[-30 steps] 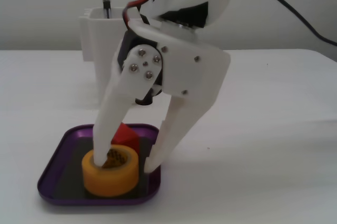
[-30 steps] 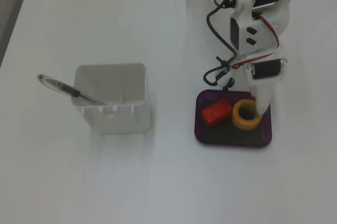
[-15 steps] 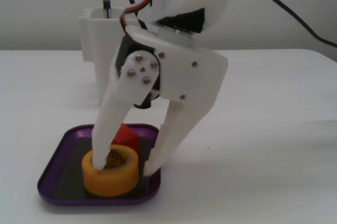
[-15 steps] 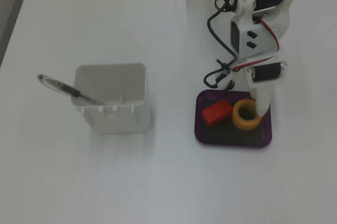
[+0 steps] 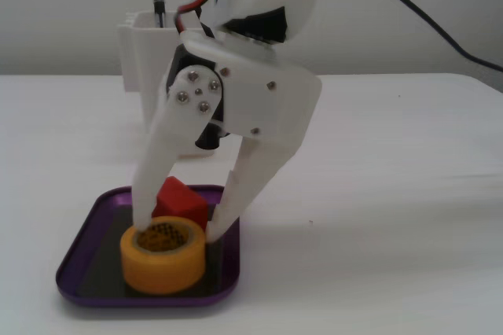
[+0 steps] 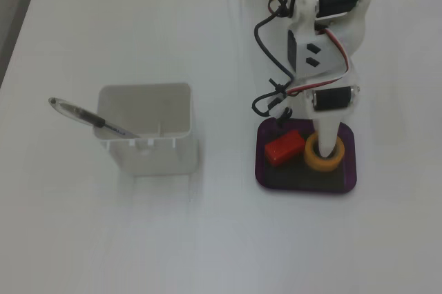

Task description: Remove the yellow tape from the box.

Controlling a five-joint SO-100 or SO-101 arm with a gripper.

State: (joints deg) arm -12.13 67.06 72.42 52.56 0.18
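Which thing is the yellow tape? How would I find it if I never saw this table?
Find the flat purple tray on the white table, under the robot's end effector. Two things sit in it: the yellow tape and a red block. The tape is the round orange-yellow ring with a hole in the middle; the block is red and boxy.

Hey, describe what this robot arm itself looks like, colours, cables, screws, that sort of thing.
The arm is white plastic with black servo blocks. Its end effector has two long, tapered white fingers, with a cluster of silver screws at their hinge. Black cables, plus thin red and white wires, loop along the joints in both fixed views.
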